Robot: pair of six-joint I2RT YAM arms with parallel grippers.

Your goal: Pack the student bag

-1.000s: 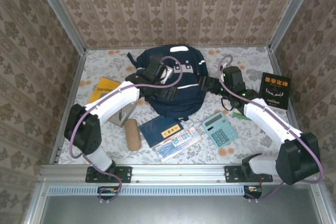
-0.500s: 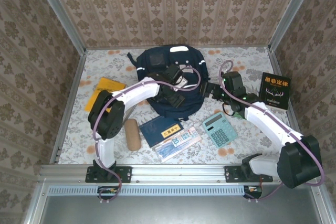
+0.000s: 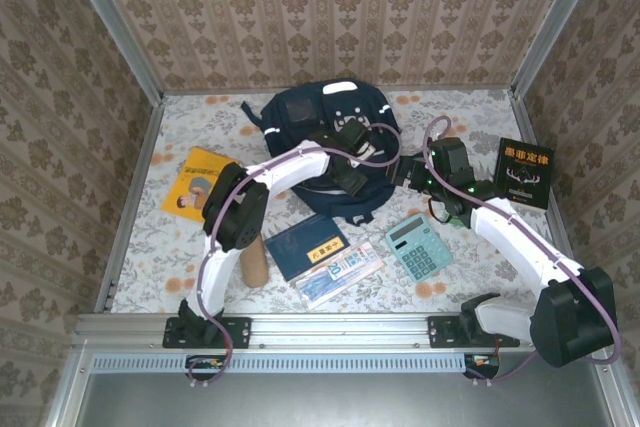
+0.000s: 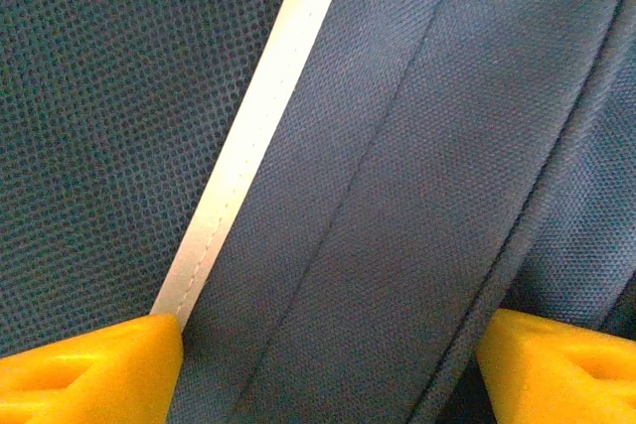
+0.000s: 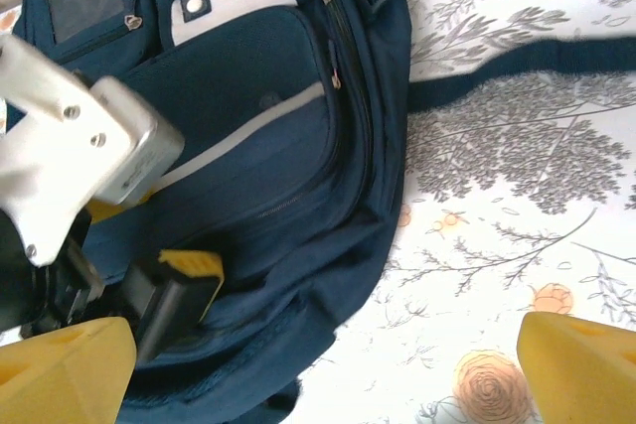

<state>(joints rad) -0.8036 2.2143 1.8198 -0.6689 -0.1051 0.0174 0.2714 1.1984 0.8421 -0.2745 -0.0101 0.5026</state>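
Note:
The student bag (image 3: pixel 322 127), a dark navy backpack, lies flat at the back middle of the table. My left gripper (image 3: pixel 352 181) presses down on its lower right part. In the left wrist view its yellow fingertips (image 4: pixel 89 369) stand apart, the gripper (image 4: pixel 323 374) open, with a band of navy fabric and a white stripe (image 4: pixel 248 136) between them. My right gripper (image 3: pixel 401 170) hovers open just right of the bag. In the right wrist view this gripper (image 5: pixel 323 369) is over the bag's (image 5: pixel 288 146) lower edge and the floral cloth, holding nothing.
A yellow book (image 3: pixel 197 182) lies at the left. A brown pencil roll (image 3: pixel 254 259), a navy notebook (image 3: pixel 306 245) and a clear pouch (image 3: pixel 340 275) lie in front. A teal calculator (image 3: pixel 419 245) and a black book (image 3: pixel 525 172) lie at the right.
My left arm moved a short way rightward and came down onto the bag, and its jaws narrowed slightly. The bag shifted a little. The right gripper hardly moved.

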